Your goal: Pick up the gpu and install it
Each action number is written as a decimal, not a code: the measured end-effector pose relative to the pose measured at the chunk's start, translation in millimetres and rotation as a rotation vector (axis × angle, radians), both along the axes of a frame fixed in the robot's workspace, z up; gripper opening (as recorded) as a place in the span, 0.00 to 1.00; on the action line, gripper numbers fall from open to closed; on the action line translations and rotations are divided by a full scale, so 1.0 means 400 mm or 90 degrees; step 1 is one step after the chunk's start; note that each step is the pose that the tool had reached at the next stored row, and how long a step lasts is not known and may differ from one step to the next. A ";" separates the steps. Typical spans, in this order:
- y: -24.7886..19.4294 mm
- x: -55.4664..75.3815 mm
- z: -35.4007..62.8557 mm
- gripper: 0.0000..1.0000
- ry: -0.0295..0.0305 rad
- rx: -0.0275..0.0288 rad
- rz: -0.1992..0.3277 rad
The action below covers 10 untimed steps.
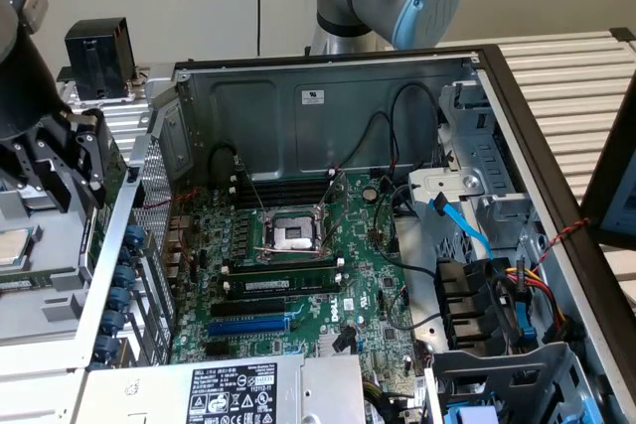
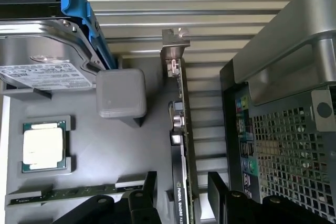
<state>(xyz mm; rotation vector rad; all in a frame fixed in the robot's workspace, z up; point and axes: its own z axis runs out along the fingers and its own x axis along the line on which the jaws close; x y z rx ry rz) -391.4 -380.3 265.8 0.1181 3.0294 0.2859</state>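
Note:
The gpu [image 2: 182,129] stands on edge in a grey tray [image 2: 131,145], a thin green card with a black side and its silver end bracket [image 2: 174,51] at the far end. My gripper [image 2: 182,178] is open, one black finger [image 2: 147,192] on each side of the card, with a gap on both sides. In the exterior view the gripper [image 1: 55,156] hangs low over the tray, at that view's left, just outside the open computer case [image 1: 328,96]. The green motherboard [image 1: 298,265] lies inside the case.
The tray also holds a hard drive in a blue carrier [image 2: 47,45], a grey block [image 2: 121,93], a CPU [image 2: 44,145] and a memory stick [image 2: 68,193]. The case's perforated rear wall [image 2: 289,140] is close beside the gpu. Black and blue slots [image 1: 248,317] lie on the motherboard.

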 end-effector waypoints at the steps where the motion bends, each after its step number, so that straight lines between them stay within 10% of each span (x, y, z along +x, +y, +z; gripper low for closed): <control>1: 0.000 0.001 -0.005 0.51 0.0000 0.0003 0.000; 10: 0.000 0.009 -0.046 0.51 0.0000 0.0069 -0.001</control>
